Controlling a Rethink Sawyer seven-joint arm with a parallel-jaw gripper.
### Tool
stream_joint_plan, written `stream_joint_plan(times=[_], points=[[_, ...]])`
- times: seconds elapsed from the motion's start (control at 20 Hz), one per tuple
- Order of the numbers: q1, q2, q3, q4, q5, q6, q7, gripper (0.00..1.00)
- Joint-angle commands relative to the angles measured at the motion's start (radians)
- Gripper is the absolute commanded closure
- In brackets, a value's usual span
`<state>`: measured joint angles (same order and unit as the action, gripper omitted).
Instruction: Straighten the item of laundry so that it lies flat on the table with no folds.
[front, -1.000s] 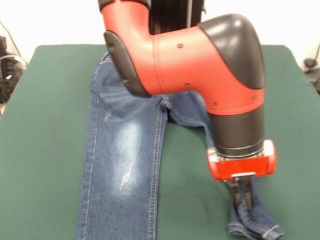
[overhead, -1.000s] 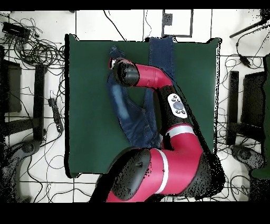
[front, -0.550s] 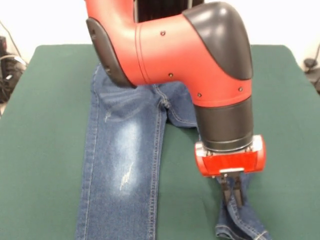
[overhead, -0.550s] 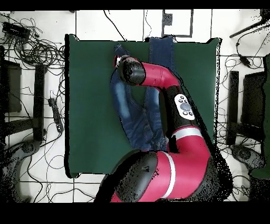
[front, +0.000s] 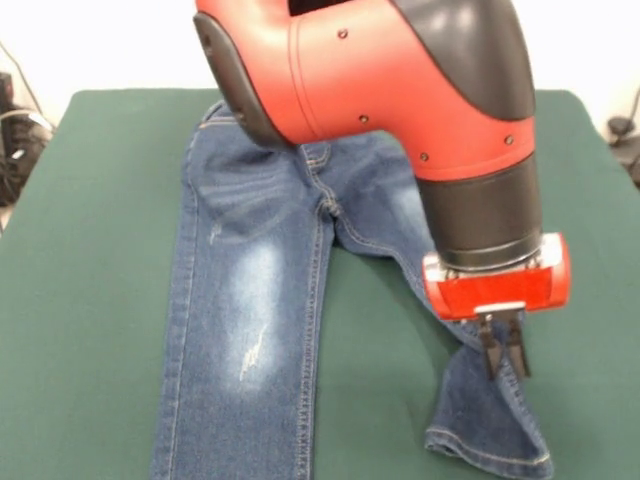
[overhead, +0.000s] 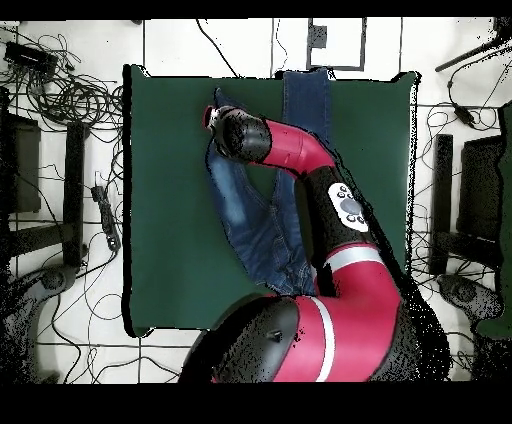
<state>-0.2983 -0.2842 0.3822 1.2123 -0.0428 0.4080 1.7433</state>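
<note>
While the arm (front: 400, 90) reaches down from twelve o'clock in the front view, its gripper (front: 504, 352) sits low at about four o'clock from the picture's middle, over the lower part of one trouser leg. The two dark fingers (front: 491, 356) stand close together, a narrow gap between them, and they seem to pinch a ridge of denim, though the view is too poor to be sure of the hold.

The jeans (front: 255, 300) lie on the green table (front: 90, 300) with the waistband toward twelve o'clock, partly hidden by the arm. One leg runs straight and flat down to six o'clock, showing a faded whitish patch and a small worn mark. The other leg angles off toward five o'clock, creased near the gripper, its hem (front: 487, 452) lying crooked near the bottom edge.

From overhead, the jeans (overhead: 262, 235) sit near the table's (overhead: 165, 200) middle, one leg reaching the twelve o'clock edge, the wrist end (overhead: 225, 130) over the other.
</note>
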Motion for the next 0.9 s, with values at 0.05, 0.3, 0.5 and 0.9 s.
stream_joint_plan(times=[0.05,0.3,0.5,0.9], points=[[0.000,-0.059,0.142,0.188,0.092,0.025,0.170,1.00],[-0.024,-0.088,0.194,0.251,0.143,0.035,0.166,1.00],[-0.051,-0.085,0.245,0.297,0.172,0.008,0.168,1.00],[-0.093,-0.067,0.321,0.341,0.224,-0.012,0.175,1.00]])
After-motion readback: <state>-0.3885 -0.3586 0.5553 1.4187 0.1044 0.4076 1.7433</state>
